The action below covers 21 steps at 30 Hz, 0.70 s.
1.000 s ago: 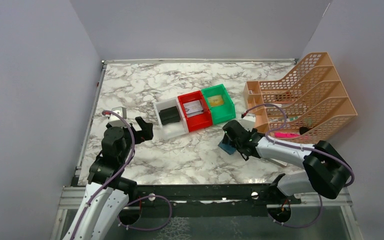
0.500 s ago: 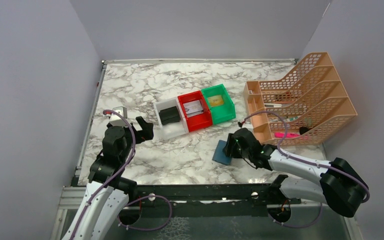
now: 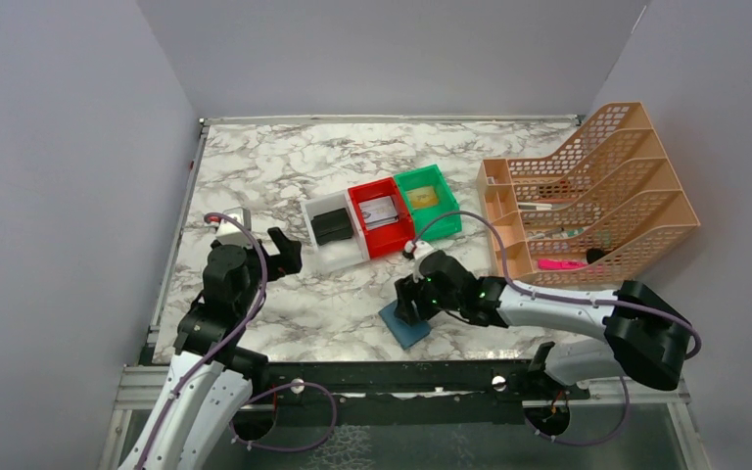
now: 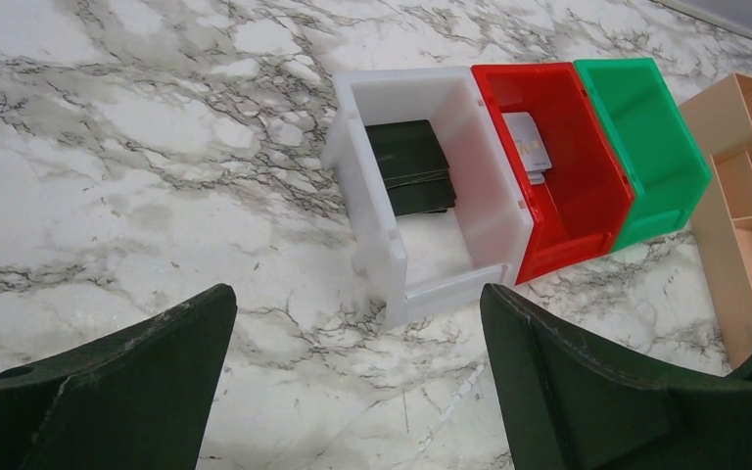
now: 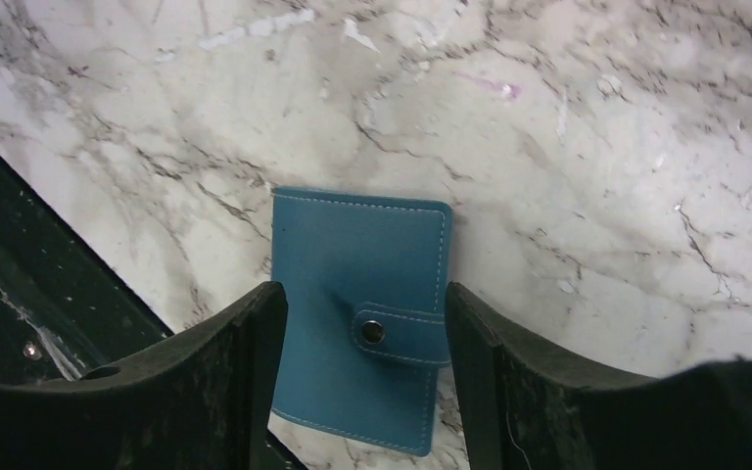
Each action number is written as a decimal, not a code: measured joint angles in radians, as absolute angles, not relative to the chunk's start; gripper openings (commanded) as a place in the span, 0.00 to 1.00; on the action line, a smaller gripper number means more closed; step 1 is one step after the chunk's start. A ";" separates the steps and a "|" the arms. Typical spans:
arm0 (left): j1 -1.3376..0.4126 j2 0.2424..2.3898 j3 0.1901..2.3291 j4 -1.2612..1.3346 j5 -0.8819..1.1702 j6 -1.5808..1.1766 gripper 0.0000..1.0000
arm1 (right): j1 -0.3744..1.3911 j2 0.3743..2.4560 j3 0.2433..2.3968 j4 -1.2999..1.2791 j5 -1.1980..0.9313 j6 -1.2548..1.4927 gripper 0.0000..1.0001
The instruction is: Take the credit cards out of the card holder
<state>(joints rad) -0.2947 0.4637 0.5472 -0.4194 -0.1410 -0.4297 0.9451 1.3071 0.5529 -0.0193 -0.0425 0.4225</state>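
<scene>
The card holder [image 3: 403, 324] is a teal-blue wallet, folded shut with its snap tab [image 5: 397, 333] fastened. It sits low over the marble near the table's front edge. My right gripper [image 3: 409, 305] has a finger against each long side of it and is still part open. In the right wrist view the card holder [image 5: 357, 284] fills the gap between the two dark fingers of the right gripper [image 5: 362, 304]. No cards show. My left gripper [image 3: 284, 253] stands open over bare marble in front of the white bin, as the left wrist view of this gripper [image 4: 357, 304] also shows.
A white bin [image 3: 324, 257] holding a flat black wallet [image 4: 406, 166], a red bin [image 3: 399, 238] with a card, and a green bin [image 3: 436, 228] stand in a row mid-table. A peach mesh file organiser [image 3: 592, 191] fills the right side. A black rail [image 3: 401, 377] runs along the front edge.
My right gripper has swung left and toward the front edge, carrying the card holder with it. The left arm has barely moved.
</scene>
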 measured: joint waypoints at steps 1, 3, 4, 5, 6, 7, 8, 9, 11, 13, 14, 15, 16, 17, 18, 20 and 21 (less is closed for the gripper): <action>-0.295 0.466 0.547 -0.420 -0.141 -0.430 0.99 | 0.974 1.315 0.579 -0.031 -0.010 0.412 0.69; -0.295 0.470 0.547 -0.419 -0.139 -0.430 0.99 | 1.022 1.318 0.615 -0.056 0.056 0.406 0.69; -0.295 0.472 0.547 -0.420 -0.139 -0.430 0.99 | 1.040 1.318 0.626 -0.068 0.091 0.406 0.68; -0.295 0.472 0.547 -0.420 -0.139 -0.430 0.99 | 1.054 1.317 0.633 -0.082 0.123 0.406 0.67; -0.295 0.473 0.547 -0.420 -0.139 -0.430 0.99 | 1.062 1.315 0.634 -0.095 0.147 0.406 0.66; -0.295 0.473 0.547 -0.420 -0.139 -0.430 0.99 | 1.070 1.313 0.634 -0.118 0.170 0.407 0.64; -0.295 0.474 0.547 -0.419 -0.138 -0.430 0.99 | 1.076 1.313 0.634 -0.134 0.181 0.407 0.62; -0.294 0.475 0.547 -0.419 -0.138 -0.430 0.99 | 1.080 1.313 0.633 -0.147 0.191 0.407 0.61; -0.294 0.478 0.547 -0.419 -0.138 -0.430 0.99 | 1.087 1.312 0.630 -0.160 0.195 0.408 0.59; -0.289 0.483 0.547 -0.419 -0.137 -0.430 0.99 | 1.100 1.312 0.621 -0.157 0.192 0.410 0.56; -0.286 0.485 0.547 -0.419 -0.134 -0.430 0.99 | 1.106 1.313 0.615 -0.156 0.189 0.411 0.54; -0.284 0.488 0.547 -0.419 -0.132 -0.430 0.99 | 1.112 1.315 0.609 -0.157 0.186 0.413 0.53; -0.281 0.489 0.547 -0.419 -0.128 -0.430 0.99 | 1.118 1.321 0.607 -0.159 0.187 0.418 0.52; -0.280 0.491 0.547 -0.419 -0.125 -0.430 0.99 | 1.124 1.335 0.607 -0.161 0.192 0.422 0.52; -0.279 0.492 0.547 -0.419 -0.121 -0.430 0.99 | 1.129 1.348 0.610 -0.162 0.198 0.427 0.51; -0.277 0.493 0.547 -0.419 -0.117 -0.430 0.99 | 1.137 1.378 0.637 -0.179 0.225 0.447 0.50; -0.277 0.493 0.547 -0.419 -0.116 -0.430 0.99 | 1.140 1.393 0.651 -0.184 0.240 0.457 0.48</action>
